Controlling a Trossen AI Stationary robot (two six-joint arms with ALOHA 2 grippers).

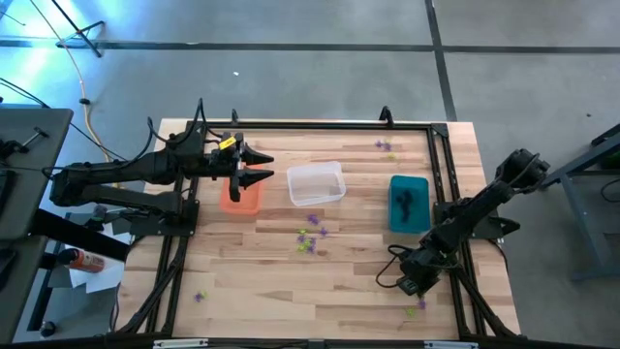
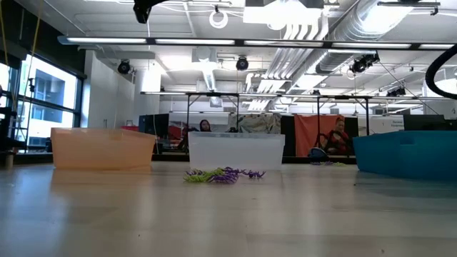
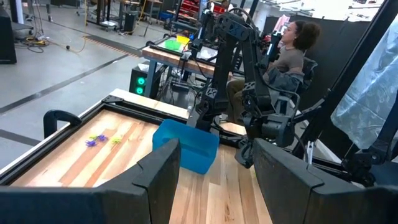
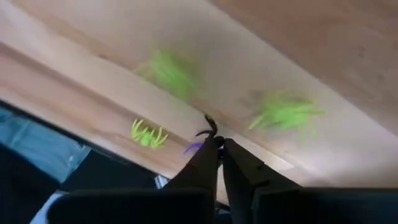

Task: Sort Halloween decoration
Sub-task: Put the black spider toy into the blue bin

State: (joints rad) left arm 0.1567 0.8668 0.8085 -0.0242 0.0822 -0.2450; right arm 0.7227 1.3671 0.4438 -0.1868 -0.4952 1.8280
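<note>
Right jaws (image 4: 219,144): closing on black trinket (image 4: 194,147) near tabletop (image 1: 252,281) front-right corner.
Left jaws (image 1: 262,165): partly open, empty, above orange bin (image 1: 242,199).
Green trinkets (image 4: 148,134): beside right jaws.

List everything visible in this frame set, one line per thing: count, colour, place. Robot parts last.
Orange bin: one, orange, table's left part, under the left gripper.
Clear bin: one, transparent, table's middle.
Teal bin: one, teal, right of the clear bin, dark trinkets inside.
Central trinkets: a small cluster, purple and yellow-green, on the wood in front of the clear bin.
Far-edge trinkets: a few, purple and yellow-green, near the table's far edge.
Stray trinket: one, near the table's front left.
Front-right trinkets: several, mostly yellow-green, by the right gripper.
People: at least two, seated in the room behind.
Left gripper: open, above the orange bin.
Right gripper: closing, a black bit at its tips, front right.
</note>
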